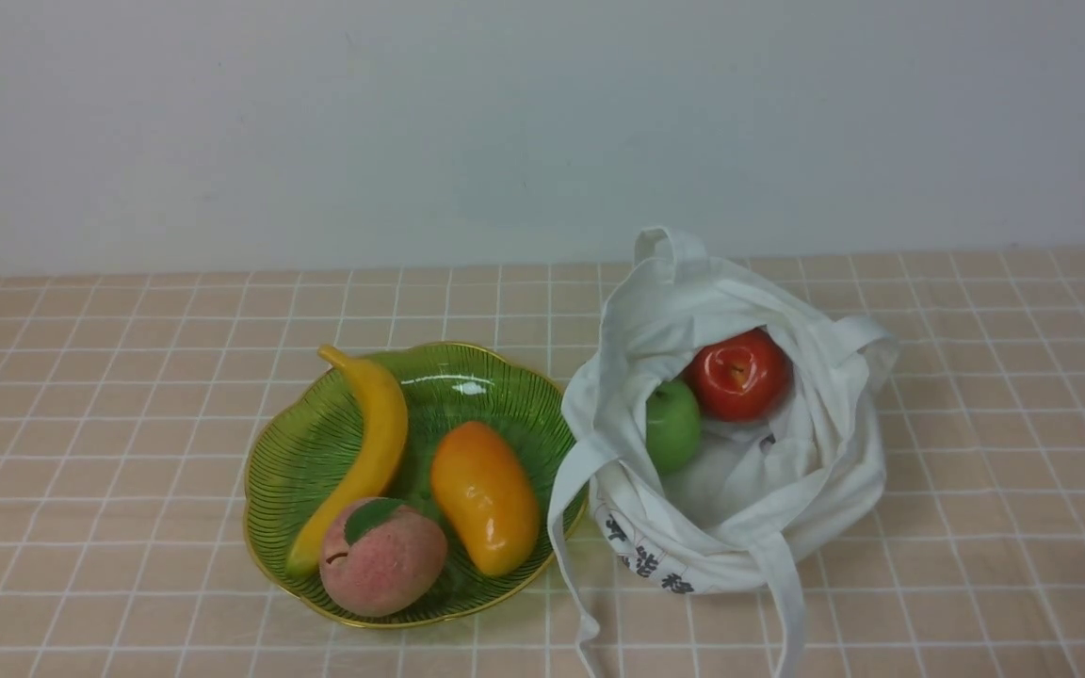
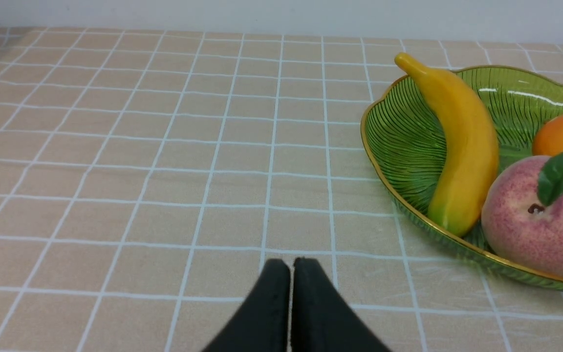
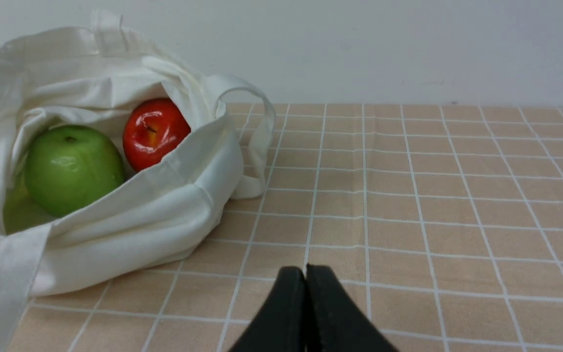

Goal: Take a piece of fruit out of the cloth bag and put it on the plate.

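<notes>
peach [image 1: 383,556]: pinkish, fuzzy, leafed, on plate [image 1: 316,443] | plate: green, gold-rimmed | cloth bag [image 1: 830,518]: white, open, seemingly slumped

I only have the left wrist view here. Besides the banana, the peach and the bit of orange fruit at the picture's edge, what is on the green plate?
Observer: Nothing more. That orange fruit is a whole mango, lying beside the peach on the plate, as the front view shows.
Operator: And the cloth bag, which I can't see at all?
Observer: The cloth bag is on the plate's right, its mouth open, with a red apple and a green apple inside.
Operator: Is the right hand holding anything?
Observer: No. The right wrist view shows the right hand shut with nothing in it, out over the checked cloth.
</notes>
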